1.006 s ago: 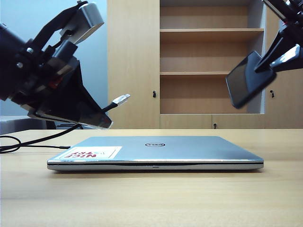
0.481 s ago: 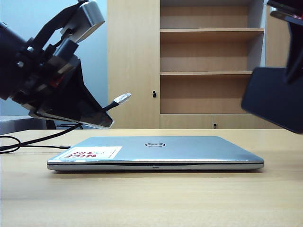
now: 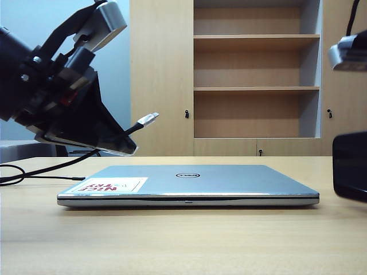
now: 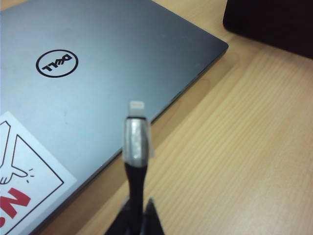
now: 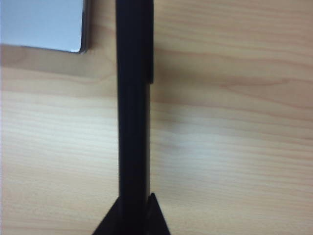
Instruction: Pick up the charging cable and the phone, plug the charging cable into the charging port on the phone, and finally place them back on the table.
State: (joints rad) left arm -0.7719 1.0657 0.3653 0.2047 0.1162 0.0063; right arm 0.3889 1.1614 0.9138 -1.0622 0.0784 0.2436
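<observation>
Fingers of the left gripper (image 4: 137, 218) stay clenched on the charging cable (image 4: 135, 161), plug raised; the phone (image 5: 133, 107), gripped by the right gripper (image 5: 132, 215), has been lowered toward the desk (image 3: 183, 240), right of the laptop (image 3: 189, 183); alignment is judged pending.

The charging cable (image 3: 86, 158) is a thin black cord. Its shiny silver plug (image 4: 136, 138) sticks up in the air, pinched in the left claw (image 4: 138, 215). The phone (image 5: 132, 107) is thin and black. It stands on its edge above the tabletop (image 5: 234, 147), pinched in the right claw (image 5: 132, 218).
</observation>
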